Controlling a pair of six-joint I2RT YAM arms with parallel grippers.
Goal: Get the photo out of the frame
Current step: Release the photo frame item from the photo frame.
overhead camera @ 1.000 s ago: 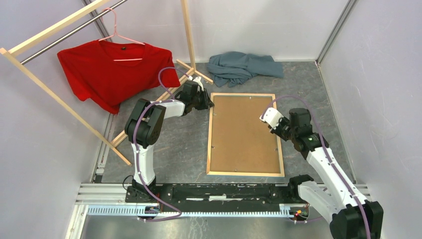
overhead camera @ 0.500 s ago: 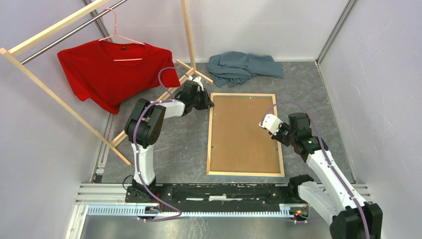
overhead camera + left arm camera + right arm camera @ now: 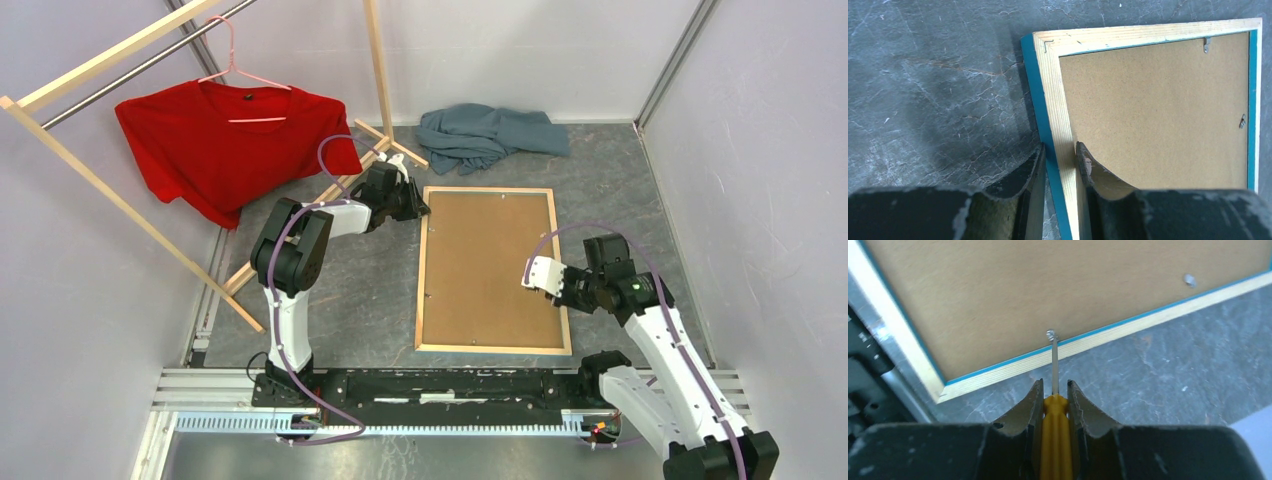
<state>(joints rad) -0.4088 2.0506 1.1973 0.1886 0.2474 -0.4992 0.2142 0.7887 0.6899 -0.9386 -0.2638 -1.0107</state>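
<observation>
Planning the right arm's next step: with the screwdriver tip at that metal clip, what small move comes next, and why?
Probably twist the screwdriver to swing the clip off the backing board. The right tool grips its yellow handle, the tip sits at the clip beside the frame rail, and the left tool clamps the far-left rail, steadying the frame.

The left gripper (image 3: 1060,155) is clamping the side rail of the frame (image 3: 1148,34), one finger pressing against the blue outer edge and the other sitting against the rail's inner edge, over the backing board (image 3: 1158,110). The frame is lying face down on the grey mottled floor (image 3: 938,90), showing its pale wood back with its corner pointing away from the camera. A small metal clip (image 3: 1206,44) is hanging over the board from the far rail, and another clip (image 3: 1242,121) is sitting at the opposite side rail.
</observation>
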